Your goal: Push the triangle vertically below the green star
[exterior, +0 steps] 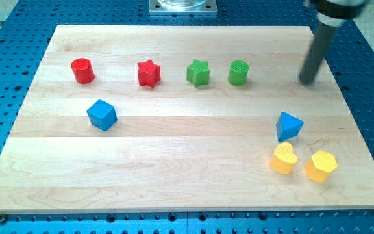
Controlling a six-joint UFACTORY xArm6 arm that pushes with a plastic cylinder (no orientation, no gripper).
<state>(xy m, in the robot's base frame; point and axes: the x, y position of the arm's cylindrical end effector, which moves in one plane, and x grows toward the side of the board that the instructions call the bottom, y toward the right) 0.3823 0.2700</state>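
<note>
The blue triangle (289, 125) lies at the view's right, lower half of the wooden board (187, 175). The green star (198, 73) sits in the top row, well up and to the left of the triangle. My tip (307, 81) touches the board at the view's upper right, above and slightly right of the triangle, apart from it, and right of the green cylinder (237, 73).
A red cylinder (82, 70) and red star (149, 73) stand left of the green star. A blue cube (102, 115) lies at the left. A yellow heart (282, 158) and yellow hexagon (321, 166) sit just below the triangle.
</note>
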